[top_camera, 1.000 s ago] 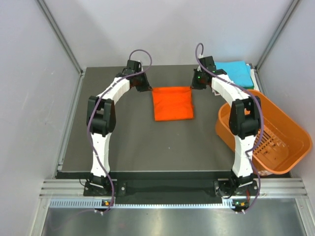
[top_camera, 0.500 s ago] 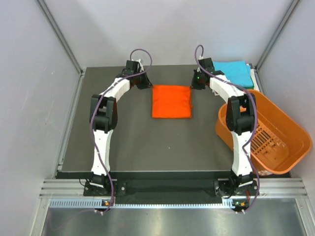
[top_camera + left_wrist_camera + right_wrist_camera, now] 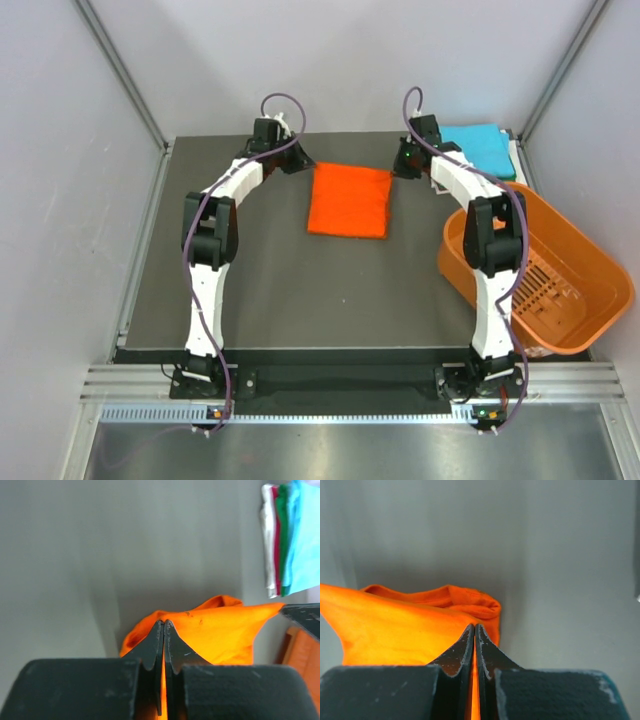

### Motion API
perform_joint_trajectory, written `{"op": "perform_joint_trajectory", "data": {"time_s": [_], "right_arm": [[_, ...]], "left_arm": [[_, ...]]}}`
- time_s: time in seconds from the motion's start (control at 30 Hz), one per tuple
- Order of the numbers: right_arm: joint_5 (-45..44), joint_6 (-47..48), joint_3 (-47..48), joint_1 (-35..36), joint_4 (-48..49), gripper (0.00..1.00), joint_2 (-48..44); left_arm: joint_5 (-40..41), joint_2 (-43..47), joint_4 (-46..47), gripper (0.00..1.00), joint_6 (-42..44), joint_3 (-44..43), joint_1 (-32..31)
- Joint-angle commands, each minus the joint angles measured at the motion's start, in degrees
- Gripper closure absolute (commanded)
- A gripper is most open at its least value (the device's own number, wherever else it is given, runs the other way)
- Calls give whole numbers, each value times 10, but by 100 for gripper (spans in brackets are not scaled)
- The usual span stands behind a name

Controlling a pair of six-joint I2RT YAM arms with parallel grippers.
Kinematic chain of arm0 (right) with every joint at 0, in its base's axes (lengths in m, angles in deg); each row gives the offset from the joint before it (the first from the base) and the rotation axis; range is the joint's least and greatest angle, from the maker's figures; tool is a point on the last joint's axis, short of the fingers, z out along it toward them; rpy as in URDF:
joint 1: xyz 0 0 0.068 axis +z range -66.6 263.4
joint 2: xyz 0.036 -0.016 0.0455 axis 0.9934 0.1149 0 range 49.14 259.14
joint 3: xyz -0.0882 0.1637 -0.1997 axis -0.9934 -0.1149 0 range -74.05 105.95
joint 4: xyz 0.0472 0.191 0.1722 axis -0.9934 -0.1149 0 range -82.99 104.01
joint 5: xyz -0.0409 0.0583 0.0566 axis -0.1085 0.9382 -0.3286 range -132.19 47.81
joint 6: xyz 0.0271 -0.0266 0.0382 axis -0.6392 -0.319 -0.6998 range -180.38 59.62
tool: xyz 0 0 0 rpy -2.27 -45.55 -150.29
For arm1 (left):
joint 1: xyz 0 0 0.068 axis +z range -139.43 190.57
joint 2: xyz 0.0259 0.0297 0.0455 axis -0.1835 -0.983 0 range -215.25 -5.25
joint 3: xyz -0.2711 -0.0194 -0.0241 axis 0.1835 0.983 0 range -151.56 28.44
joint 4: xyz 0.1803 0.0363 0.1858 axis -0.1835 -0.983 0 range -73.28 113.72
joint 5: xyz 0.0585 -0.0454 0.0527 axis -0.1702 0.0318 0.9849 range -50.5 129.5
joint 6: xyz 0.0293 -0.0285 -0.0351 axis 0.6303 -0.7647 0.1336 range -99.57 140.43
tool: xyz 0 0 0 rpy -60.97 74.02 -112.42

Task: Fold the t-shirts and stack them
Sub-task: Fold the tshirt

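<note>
A folded bright orange t-shirt hangs stretched between my two grippers at the back middle of the table. My left gripper is shut on its far left corner, where orange cloth shows between the fingertips. My right gripper is shut on the far right corner, the same orange cloth pinched in its jaws. A stack of folded t-shirts, turquoise on top, lies at the back right corner; white, red and green edges of that stack show in the left wrist view.
A rigid orange slotted plastic basket stands at the right edge of the table, close beside my right arm. Grey walls and metal frame posts enclose the table on three sides.
The left gripper has moved toward the back of the table with the orange t-shirt, which now sits farther back and slightly skewed, its far edge lifted.
</note>
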Motion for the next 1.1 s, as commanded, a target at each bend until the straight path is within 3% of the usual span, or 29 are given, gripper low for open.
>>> {"op": "perform_joint_trajectory", "data": {"time_s": [0.0,0.43,0.53,0.57,0.63,0.7,0.9,1.07], "right_arm": [[-21,-12,-14,-20,14,100,-36],[17,6,53,-38,52,92,53],[24,15,64,-40,34,84,46],[29,18,52,-39,37,81,35],[50,22,15,-38,47,68,-9],[47,32,-12,-29,54,60,-44],[62,59,-47,1,8,35,-90],[63,79,-48,23,-29,35,-57]], "left_arm": [[-16,-3,79,100,-21,-5,9],[15,-97,26,100,-3,-127,12],[27,-87,12,80,11,-124,16],[30,-77,12,58,17,-117,16],[33,-42,17,45,43,-87,16],[40,-3,18,41,67,-62,17],[7,98,14,41,82,64,14],[-30,164,36,41,68,231,12]]}}
